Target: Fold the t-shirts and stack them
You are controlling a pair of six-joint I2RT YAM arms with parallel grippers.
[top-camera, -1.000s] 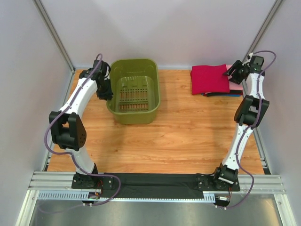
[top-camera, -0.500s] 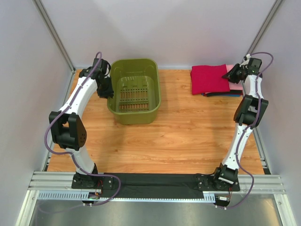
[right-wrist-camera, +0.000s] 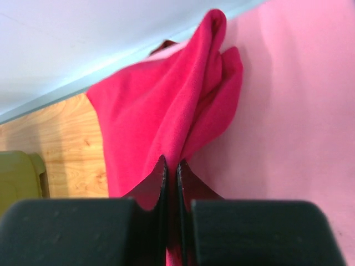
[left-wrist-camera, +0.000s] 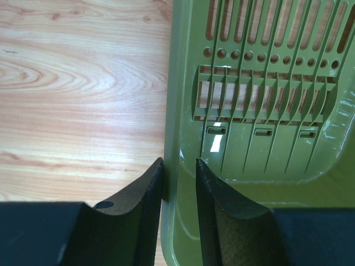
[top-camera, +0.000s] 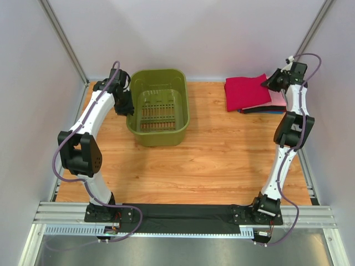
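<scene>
Right gripper [right-wrist-camera: 172, 164] has closed and lifted | clamped on red t-shirt [right-wrist-camera: 145, 113] edge, cloth bunched up past its fingertips | shirt lies on pink t-shirt [right-wrist-camera: 297, 122] | left gripper [left-wrist-camera: 178, 169] straddles green basket [left-wrist-camera: 260, 147] rim, grip unclear

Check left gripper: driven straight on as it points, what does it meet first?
The olive basket: its side wall stands between the fingers of the left gripper, so they would likely slide further along it. Depth unclear.
</scene>
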